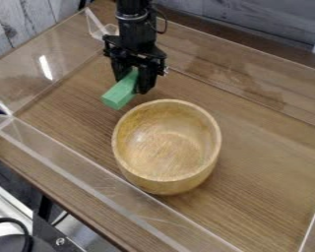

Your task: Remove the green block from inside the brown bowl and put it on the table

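You have the small bright green rectangular block (118,93) pinched in the black gripper (131,83), tilted, just left of the round tan wooden bowl (167,146), over the brown wood-grain table (272,108).

The brown bowl (167,146) sits on the table (259,94) near the middle. The green block (118,92) is held outside it at about eleven o'clock, just beside the rim, in the gripper (135,79).
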{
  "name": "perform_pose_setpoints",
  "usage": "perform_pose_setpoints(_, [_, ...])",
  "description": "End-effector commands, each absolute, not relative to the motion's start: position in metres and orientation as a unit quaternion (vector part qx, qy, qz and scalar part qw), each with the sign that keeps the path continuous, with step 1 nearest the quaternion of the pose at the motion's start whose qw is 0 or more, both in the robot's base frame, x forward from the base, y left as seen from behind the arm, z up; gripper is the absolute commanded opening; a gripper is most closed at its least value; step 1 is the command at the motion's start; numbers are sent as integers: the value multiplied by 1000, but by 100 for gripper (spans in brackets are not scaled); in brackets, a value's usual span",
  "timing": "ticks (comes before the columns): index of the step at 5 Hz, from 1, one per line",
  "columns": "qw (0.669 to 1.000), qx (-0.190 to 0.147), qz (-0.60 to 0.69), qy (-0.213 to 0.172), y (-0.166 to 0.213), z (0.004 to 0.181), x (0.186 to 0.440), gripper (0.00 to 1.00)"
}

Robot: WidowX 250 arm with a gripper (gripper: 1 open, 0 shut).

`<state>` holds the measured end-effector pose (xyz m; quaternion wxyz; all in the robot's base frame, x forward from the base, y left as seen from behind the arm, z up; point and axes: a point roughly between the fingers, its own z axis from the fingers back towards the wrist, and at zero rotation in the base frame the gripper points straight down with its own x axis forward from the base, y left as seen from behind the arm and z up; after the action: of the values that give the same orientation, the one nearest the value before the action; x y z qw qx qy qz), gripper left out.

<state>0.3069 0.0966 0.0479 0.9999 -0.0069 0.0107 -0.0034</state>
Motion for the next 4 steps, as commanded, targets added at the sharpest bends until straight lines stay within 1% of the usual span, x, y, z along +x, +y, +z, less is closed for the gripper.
perform_pose_setpoints(1, [1000,2,-8,-22,97,68,319,0])
perform_pose_setpoints(4, [1000,-3,-8,-27,92,76,320,0])
